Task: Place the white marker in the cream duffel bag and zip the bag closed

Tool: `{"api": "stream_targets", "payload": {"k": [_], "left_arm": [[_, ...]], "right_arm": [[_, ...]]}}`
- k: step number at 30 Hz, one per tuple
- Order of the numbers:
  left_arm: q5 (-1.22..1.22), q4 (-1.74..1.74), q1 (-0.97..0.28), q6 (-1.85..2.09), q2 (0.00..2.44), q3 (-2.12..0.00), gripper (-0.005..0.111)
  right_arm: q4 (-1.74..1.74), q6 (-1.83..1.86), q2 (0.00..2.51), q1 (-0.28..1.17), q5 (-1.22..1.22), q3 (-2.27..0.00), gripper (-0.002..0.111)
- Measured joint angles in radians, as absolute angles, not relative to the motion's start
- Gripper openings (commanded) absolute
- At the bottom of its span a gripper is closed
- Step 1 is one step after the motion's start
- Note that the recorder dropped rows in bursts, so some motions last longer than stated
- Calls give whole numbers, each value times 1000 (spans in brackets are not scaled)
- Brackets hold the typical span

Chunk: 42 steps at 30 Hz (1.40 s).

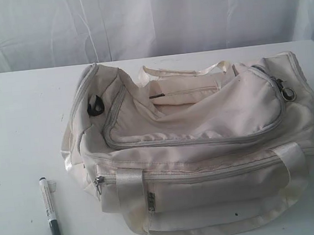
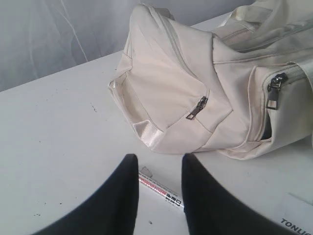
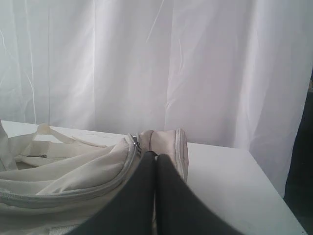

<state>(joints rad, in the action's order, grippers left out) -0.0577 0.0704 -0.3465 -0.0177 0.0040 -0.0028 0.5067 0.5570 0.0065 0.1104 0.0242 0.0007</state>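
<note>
While the left claw (image 2: pixel 159 157) is held level, part open, short of the white marker (image 2: pixel 161 190) lying on the desk (image 1: pixel 12 120) near-left of the cream duffel bag (image 1: pixel 204 146), a skewed pinch could roll it away.

Lab: white table (image 1: pixel 11 109), curtain backdrop (image 1: pixel 136 19)

The left gripper (image 2: pixel 158 157) shows two black fingers (image 2: pixel 117 196), smooth and matte, broad at the base and narrowing to rounded tips. The right gripper (image 3: pixel 156 156) has fingers (image 3: pixel 132 205) of the same kind, which look dark grey in the soft light; their surfaces are plain, their edges gently curved, and they also become narrow toward the tips.
</note>
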Motion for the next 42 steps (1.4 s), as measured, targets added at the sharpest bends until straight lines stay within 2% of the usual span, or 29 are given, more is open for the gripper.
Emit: {"api": "stream_targets", "payload": {"k": [14, 19, 23, 27, 36, 38, 42], "left_arm": [[-30, 70, -346, -20, 4, -3, 36], [142, 57, -346, -189, 4, -3, 36], [386, 48, -346, -453, 4, -3, 36], [573, 48, -346, -526, 4, -3, 36], [786, 74, -346, -625, 2, -3, 35], [799, 95, -346, -650, 2, -3, 30], [736, 120, -346, -691, 2, -3, 4]], "right_arm": [[507, 557, 7, 110, 24, 1, 0], [507, 557, 7, 110, 24, 1, 0], [507, 557, 7, 110, 24, 1, 0], [507, 557, 7, 110, 24, 1, 0], [507, 557, 7, 110, 24, 1, 0], [507, 557, 7, 110, 24, 1, 0], [507, 557, 7, 110, 24, 1, 0]]}}
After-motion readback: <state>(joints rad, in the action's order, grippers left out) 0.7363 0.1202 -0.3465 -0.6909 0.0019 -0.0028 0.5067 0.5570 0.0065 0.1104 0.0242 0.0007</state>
